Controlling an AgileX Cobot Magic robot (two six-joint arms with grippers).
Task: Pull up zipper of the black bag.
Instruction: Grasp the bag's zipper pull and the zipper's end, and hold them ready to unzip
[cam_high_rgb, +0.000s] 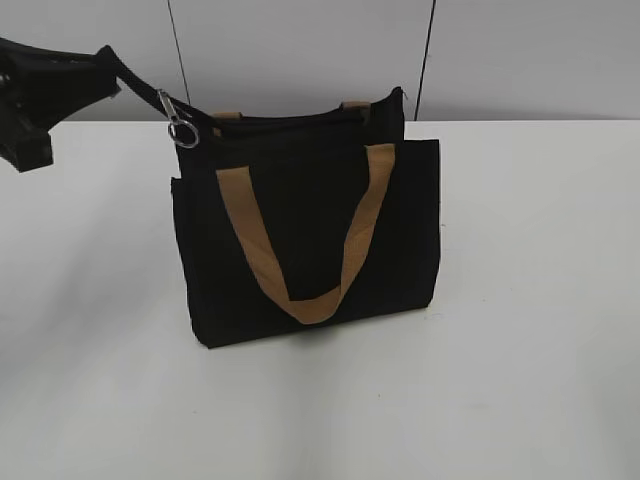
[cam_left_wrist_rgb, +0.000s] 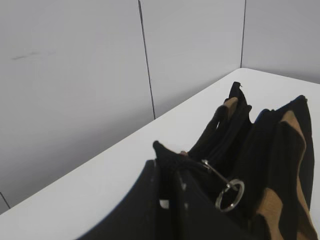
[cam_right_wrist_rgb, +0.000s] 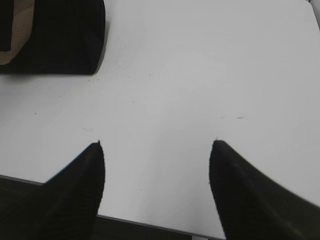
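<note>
The black bag (cam_high_rgb: 310, 230) stands upright on the white table, its tan handle hanging down its front. My left gripper (cam_high_rgb: 105, 60) is up at the bag's top left corner. It is shut on a black fabric strip at the end of the zipper (cam_high_rgb: 180, 125). The silver clip and ring hang just below that strip. In the left wrist view the left gripper (cam_left_wrist_rgb: 167, 165) pinches the black strip, the ring (cam_left_wrist_rgb: 230, 195) dangles beside it, and the bag (cam_left_wrist_rgb: 280, 165) lies beyond. My right gripper (cam_right_wrist_rgb: 156, 145) is open and empty over bare table, and a corner of the bag (cam_right_wrist_rgb: 60, 40) shows at the top left.
The white table (cam_high_rgb: 530, 300) spreads around the bag. A grey panelled wall (cam_high_rgb: 300, 50) stands close behind it. The table's near edge shows under the right gripper (cam_right_wrist_rgb: 150, 222). The right arm is out of the exterior view.
</note>
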